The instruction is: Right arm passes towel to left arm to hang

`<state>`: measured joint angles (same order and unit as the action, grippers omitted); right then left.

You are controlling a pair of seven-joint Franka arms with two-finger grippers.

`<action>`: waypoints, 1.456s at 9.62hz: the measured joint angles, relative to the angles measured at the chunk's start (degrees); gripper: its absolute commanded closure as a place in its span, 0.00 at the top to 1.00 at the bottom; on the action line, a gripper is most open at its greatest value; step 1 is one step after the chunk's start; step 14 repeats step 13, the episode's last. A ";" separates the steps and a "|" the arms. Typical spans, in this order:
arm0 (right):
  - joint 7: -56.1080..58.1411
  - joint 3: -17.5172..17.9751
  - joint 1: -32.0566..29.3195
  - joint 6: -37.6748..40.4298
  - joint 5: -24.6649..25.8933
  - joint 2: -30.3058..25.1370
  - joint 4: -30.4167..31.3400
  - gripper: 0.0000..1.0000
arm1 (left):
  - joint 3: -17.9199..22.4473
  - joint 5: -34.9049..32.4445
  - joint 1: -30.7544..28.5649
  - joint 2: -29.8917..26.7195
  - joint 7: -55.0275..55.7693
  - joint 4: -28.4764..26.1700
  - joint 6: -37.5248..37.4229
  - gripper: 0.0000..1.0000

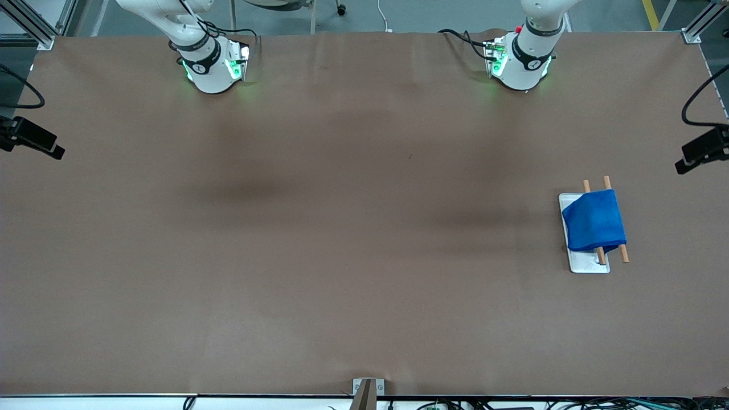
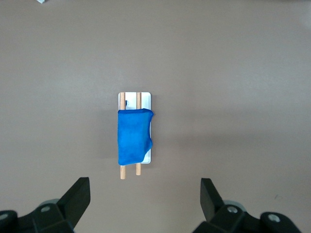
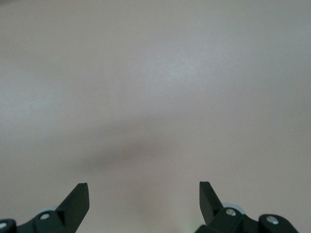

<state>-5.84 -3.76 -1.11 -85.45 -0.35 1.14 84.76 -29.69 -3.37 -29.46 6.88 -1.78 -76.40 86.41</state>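
Observation:
The bright-blue towel (image 1: 594, 221) hangs draped over two wooden rods (image 1: 624, 253) of a small rack with a white base (image 1: 589, 264), toward the left arm's end of the table. It also shows in the left wrist view (image 2: 132, 136), well below the left gripper (image 2: 145, 194), which is open, empty and high above the table. The right gripper (image 3: 144, 196) is open and empty, high over bare table. In the front view the base of the right arm (image 1: 208, 60) and the base of the left arm (image 1: 521, 57) show; the hands are partly in that view, at its sides.
The brown table (image 1: 342, 228) is wide and flat. Black grippers hang over the table's two ends, one (image 1: 31, 139) at the right arm's end and one (image 1: 703, 148) at the left arm's end. A small metal bracket (image 1: 367, 390) sits at the table's edge nearest the front camera.

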 measured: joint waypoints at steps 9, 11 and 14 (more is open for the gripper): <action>0.03 -0.02 0.00 0.01 0.00 0.00 0.02 1.00 | 15.86 4.03 21.36 -14.76 8.85 -17.61 -0.28 1.00; 0.03 -0.02 0.00 0.01 0.00 0.00 0.02 1.00 | 16.21 4.02 21.46 -15.54 7.00 -18.63 1.16 1.00; 0.04 -0.05 -0.01 0.01 0.00 0.00 0.02 1.00 | 16.76 4.02 21.41 -14.37 5.23 -16.71 1.20 1.00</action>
